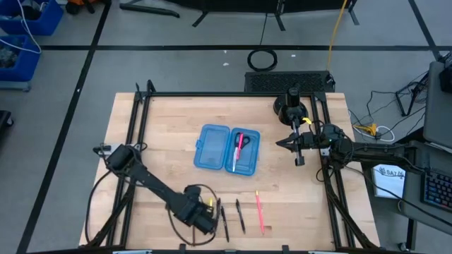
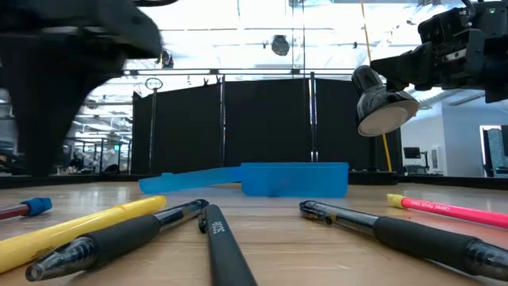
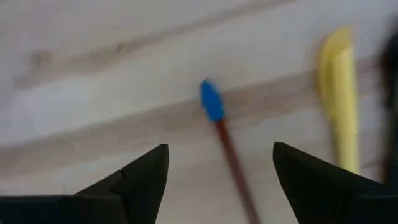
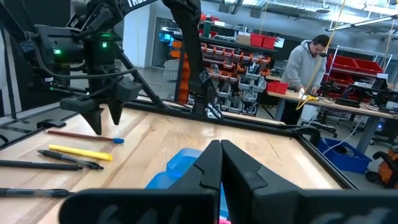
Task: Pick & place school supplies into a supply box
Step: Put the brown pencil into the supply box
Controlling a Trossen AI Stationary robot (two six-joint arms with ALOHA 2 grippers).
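Now, line by line
Left gripper [image 3: 217, 177]: low over the near edge of the table, fingers spread wide with nothing between them, hovering directly above a thin brown stick with a blue tip [image 3: 212, 102]
Blue-tipped stick: flat on the wood under the left gripper, its blue end showing between the open fingers in the left wrist view
Yellow pencil [image 3: 339, 99]: lying just beside the blue-tipped stick, apart from it
Black pens [image 1: 232, 215]: on the table near the front edge, beside the left gripper
Pink pen [image 1: 259, 209]: on the table to the right of the black pens, well apart from the box
Supply box [image 1: 227, 148]: translucent blue case, lying open at the middle of the table, both halves flat
Inside the box: a pink pen and small dark-handled scissors [image 1: 238, 144] lie in the right half; the left half looks bare
Right gripper [image 1: 282, 143]: held above the table to the right of the box, fingers pressed together, holding nothing
Black round stand [image 1: 291, 107]: at the far right of the table, behind the right gripper
Person [image 4: 305, 68]: standing at a bench in the room beyond the table
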